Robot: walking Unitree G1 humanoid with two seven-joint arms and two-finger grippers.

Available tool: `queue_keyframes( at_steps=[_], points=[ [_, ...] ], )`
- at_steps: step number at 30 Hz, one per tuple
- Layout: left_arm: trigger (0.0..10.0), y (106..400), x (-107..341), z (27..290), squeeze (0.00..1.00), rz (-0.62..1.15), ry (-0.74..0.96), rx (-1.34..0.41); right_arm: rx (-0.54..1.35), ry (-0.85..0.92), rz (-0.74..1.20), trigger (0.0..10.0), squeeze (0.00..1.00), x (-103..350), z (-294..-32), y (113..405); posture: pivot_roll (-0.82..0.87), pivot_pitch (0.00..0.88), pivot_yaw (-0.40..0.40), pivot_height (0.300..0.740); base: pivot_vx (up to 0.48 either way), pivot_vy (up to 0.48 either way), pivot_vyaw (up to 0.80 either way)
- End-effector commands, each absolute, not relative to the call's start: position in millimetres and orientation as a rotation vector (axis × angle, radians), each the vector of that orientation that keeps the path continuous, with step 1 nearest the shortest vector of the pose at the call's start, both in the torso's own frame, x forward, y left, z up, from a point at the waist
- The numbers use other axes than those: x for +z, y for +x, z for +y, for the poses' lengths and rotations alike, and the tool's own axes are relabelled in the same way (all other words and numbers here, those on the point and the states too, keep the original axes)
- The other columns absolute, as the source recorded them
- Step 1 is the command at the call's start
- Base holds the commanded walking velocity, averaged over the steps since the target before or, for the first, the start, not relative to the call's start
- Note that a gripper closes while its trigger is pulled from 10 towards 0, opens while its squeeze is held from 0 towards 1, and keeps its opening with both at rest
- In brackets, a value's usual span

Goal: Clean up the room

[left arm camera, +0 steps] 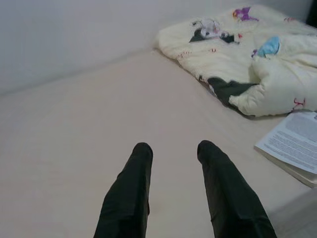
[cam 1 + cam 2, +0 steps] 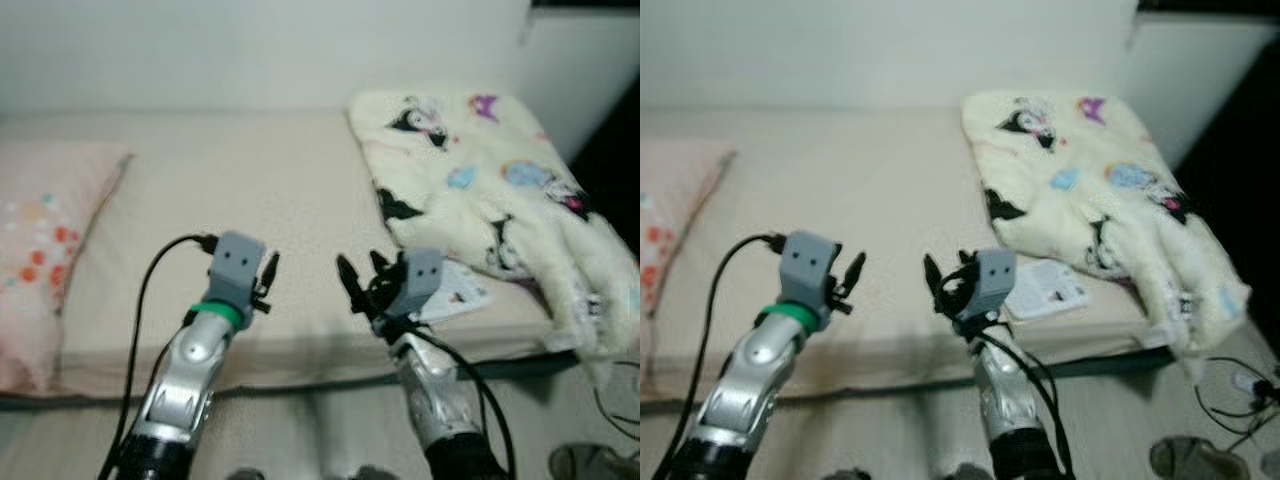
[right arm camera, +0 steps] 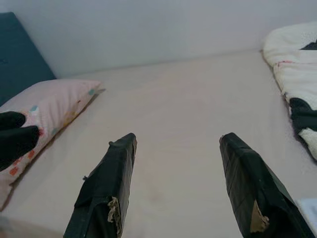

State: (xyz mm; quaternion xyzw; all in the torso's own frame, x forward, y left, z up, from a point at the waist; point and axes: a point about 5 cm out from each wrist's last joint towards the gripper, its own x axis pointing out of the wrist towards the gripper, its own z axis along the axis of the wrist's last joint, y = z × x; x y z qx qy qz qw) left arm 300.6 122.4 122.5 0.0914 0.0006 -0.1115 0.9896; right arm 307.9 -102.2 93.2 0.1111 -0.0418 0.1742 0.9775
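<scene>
A bed with a beige sheet (image 2: 230,180) lies in front of me. On its right side a cream blanket with cartoon prints (image 2: 480,180) sits bunched, one end hanging over the bed's front corner. A pink flowered pillow (image 2: 40,240) rests at the left. A white printed booklet (image 2: 460,292) lies at the front edge beside the blanket. My left gripper (image 2: 266,280) hovers open over the front of the sheet with nothing in it. My right gripper (image 2: 362,268) is open too, just left of the booklet and apart from it.
A pale wall runs behind the bed. A dark opening (image 2: 615,130) lies to the right of the bed. On the floor at lower right are loose cables (image 2: 1230,385) and a dark shoe-like object (image 2: 1190,460). A dark panel (image 3: 20,49) stands beyond the pillow.
</scene>
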Motion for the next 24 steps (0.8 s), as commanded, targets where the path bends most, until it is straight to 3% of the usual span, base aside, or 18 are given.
queue_keyframes(
  at_steps=[1,14,24],
  points=[
    [10.0,299.6,118.2,120.8,0.0,0.018,0.183,-0.229,0.327,0.225,-0.063,10.0,0.0,88.9,-105.7,307.3,-0.02,0.025,0.059,0.74,0.251,-0.386,0.53],
    [10.0,299.7,117.8,121.5,0.0,0.025,0.187,-0.226,0.295,0.273,-0.058,10.0,0.0,88.8,-109.8,307.5,-0.03,0.027,0.063,0.74,0.272,-0.372,0.04],
    [10.0,302.4,116.2,123.0,0.0,0.044,0.182,-0.21,0.299,0.273,-0.058,10.0,0.0,88.7,-109.5,307.5,-0.03,0.024,0.065,0.74,0.0,0.0,0.0]
  ],
)
